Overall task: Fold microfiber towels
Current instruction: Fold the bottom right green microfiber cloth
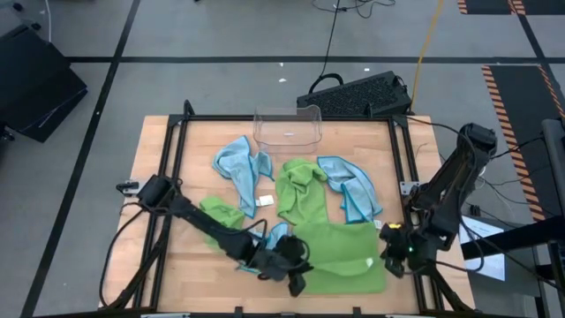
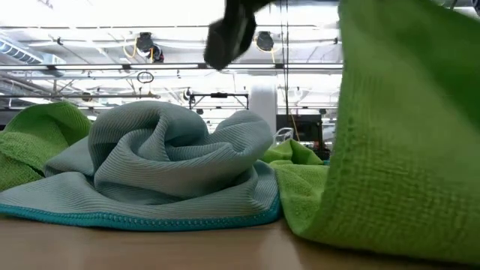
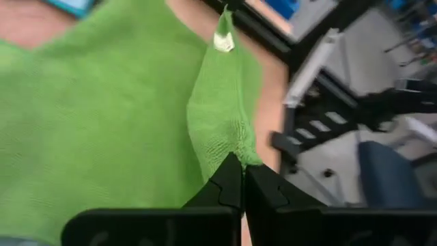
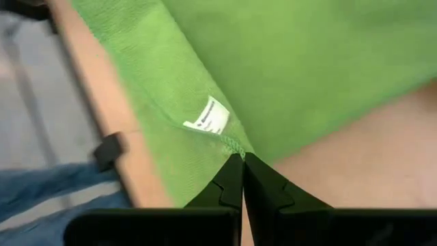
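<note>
Two grippers pinched one lime green towel [image 1: 340, 252] spread at the table's [image 1: 159, 168] six o'clock edge: the left gripper [image 1: 296, 281] was clenched on its corner toward seven o'clock, and the right gripper [image 1: 390, 256] was clamped on the corner beside the white tag [image 4: 208, 115] toward five o'clock. The other towels, blue [image 1: 243, 163] and green [image 1: 296, 190], lay crumpled at centre, with a clear plastic bin [image 1: 287, 125] at twelve o'clock.

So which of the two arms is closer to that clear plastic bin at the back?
Neither clearly: the left gripper and right gripper both sit well in front of the clear plastic bin, pinching the spread lime green towel.
</note>
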{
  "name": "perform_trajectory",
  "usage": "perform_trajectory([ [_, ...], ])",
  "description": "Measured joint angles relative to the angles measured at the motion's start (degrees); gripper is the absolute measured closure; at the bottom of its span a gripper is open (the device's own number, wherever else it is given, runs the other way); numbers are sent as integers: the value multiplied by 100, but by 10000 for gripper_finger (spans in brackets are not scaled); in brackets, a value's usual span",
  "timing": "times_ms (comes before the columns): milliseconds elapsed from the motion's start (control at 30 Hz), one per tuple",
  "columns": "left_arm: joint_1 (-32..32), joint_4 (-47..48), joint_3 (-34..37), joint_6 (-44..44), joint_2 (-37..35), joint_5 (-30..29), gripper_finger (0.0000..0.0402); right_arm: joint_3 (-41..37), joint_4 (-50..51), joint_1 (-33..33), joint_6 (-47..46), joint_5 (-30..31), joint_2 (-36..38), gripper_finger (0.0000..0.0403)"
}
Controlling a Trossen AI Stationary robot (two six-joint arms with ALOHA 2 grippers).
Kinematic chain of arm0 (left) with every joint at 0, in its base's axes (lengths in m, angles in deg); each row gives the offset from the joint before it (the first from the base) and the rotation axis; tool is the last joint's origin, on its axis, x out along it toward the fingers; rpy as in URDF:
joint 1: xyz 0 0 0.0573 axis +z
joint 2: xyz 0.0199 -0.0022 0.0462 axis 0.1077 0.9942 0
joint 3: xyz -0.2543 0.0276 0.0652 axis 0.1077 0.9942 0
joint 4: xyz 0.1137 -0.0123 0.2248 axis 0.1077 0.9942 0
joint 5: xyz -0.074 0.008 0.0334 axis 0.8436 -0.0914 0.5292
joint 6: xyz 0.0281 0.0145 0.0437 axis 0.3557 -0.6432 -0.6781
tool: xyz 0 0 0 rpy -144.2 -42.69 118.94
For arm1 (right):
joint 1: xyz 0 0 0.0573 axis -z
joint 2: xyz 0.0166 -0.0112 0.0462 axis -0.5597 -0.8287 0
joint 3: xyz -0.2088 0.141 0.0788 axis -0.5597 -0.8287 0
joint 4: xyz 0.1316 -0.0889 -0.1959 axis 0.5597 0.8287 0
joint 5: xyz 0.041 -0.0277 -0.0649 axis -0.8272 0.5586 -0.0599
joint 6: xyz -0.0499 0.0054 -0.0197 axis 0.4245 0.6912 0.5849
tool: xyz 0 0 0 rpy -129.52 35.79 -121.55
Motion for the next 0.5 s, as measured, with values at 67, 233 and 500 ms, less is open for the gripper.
perform_trajectory([
  [67, 131, 140, 0, -54, -1, 1, 393, -2, 280, 97, 113, 67, 122, 403],
  [233, 403, 299, 0, -71, -1, -2, 398, -211, 405, 379, 350, 167, 328, 403],
  [500, 568, 718, 0, -66, -1, -8, 398, -439, 405, 836, 657, 169, 448, 403],
])
